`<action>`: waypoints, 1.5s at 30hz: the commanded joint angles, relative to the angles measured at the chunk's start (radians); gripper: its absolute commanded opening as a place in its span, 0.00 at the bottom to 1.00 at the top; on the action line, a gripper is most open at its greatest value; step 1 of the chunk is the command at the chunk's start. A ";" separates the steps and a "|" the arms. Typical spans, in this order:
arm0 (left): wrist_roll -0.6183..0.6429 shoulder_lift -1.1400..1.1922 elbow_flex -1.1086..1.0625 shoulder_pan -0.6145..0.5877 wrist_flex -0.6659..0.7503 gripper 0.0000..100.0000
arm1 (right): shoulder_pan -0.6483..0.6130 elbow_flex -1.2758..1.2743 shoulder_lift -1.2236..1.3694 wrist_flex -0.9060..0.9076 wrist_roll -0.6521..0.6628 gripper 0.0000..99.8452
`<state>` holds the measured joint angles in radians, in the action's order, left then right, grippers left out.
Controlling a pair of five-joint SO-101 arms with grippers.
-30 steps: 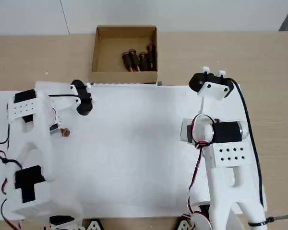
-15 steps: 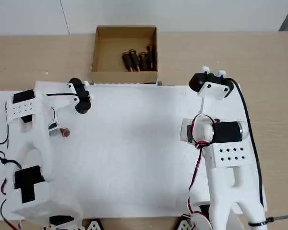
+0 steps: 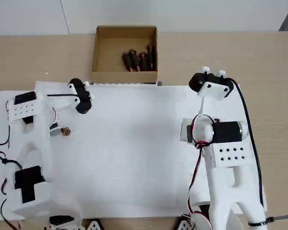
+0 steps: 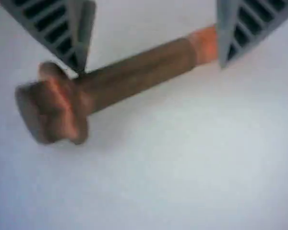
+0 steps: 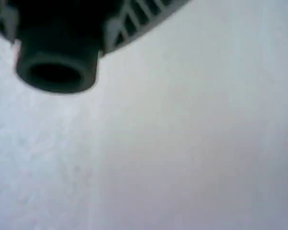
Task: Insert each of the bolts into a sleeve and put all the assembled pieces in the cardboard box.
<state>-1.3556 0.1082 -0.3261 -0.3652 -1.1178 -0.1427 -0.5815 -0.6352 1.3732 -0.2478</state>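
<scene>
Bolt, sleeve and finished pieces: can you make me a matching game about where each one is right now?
Things:
1. loose bolt
2. black sleeve
3. assembled pieces

Places:
A. inside the cardboard box
B. held in the right gripper
C. lying on the white sheet

Pairs: 1-C, 2-B, 3-A

high camera overlooks the white sheet (image 3: 134, 143); both wrist cameras face it from close.
</scene>
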 commanded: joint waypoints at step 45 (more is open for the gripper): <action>-0.348 -0.011 0.269 0.161 -0.463 0.01 | 0.001 0.005 -0.031 -0.013 -0.009 0.00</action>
<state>-1.3556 0.1066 -0.1910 -0.2470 -1.3863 -0.1427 -0.5815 -0.6352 1.3732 -0.2478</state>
